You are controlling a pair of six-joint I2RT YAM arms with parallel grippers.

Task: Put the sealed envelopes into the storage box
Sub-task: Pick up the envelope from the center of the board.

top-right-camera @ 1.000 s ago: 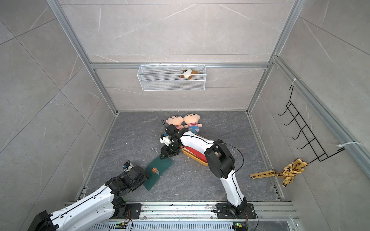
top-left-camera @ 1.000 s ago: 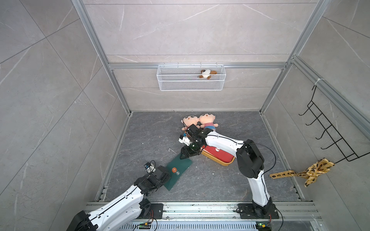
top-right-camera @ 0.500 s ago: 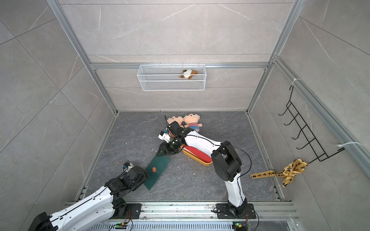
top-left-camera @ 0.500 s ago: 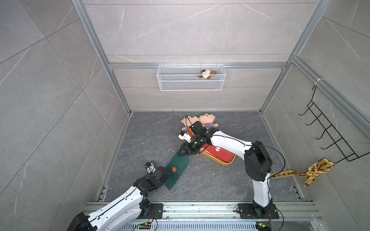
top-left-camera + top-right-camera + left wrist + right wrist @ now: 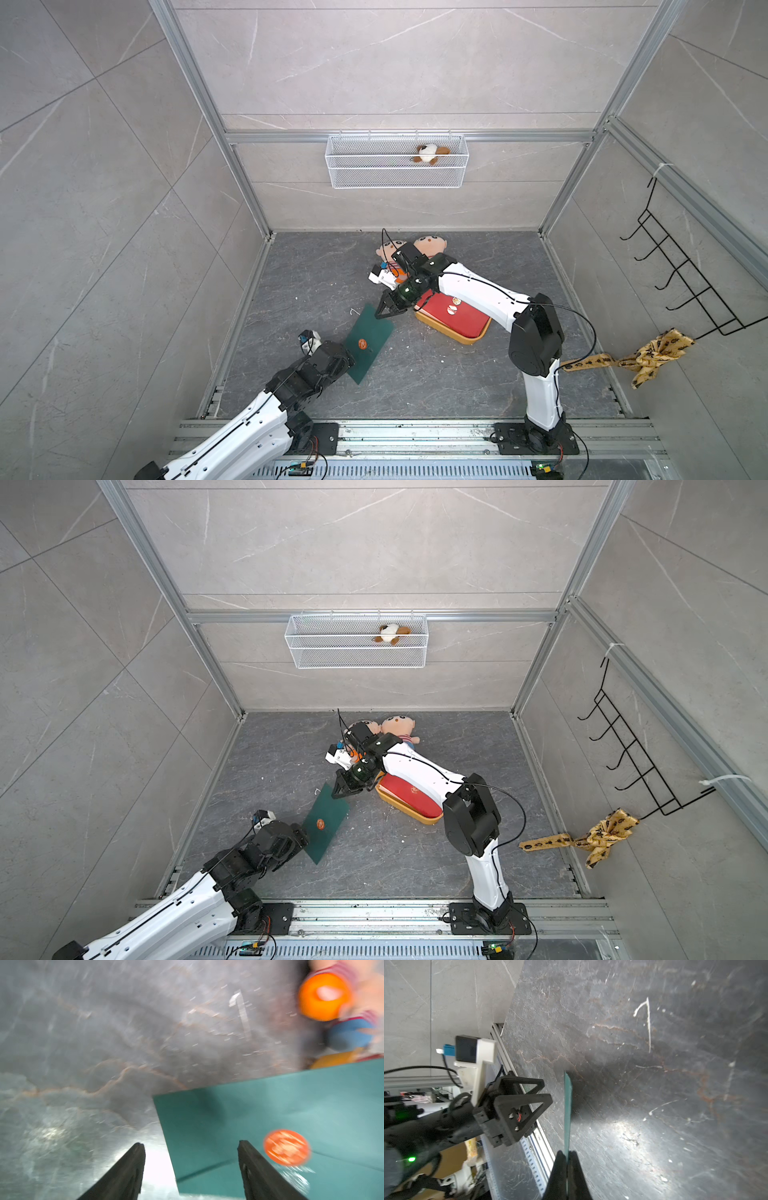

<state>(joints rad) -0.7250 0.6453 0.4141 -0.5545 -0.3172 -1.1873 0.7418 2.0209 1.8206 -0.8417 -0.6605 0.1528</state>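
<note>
Right end effector newly pinching green envelope, left end effector wide, seal illegible

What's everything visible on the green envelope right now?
The green envelope is a flat dark-green paper rectangle with a round orange seal sticker at its centre. The right tool is shut on its short edge nearest the mustard tray, seemingly lifting it off the grey floor, where it casts a shadow; the right wrist view shows it edge-on. The left tool is open at the opposite end; contact there is unclear.
</note>
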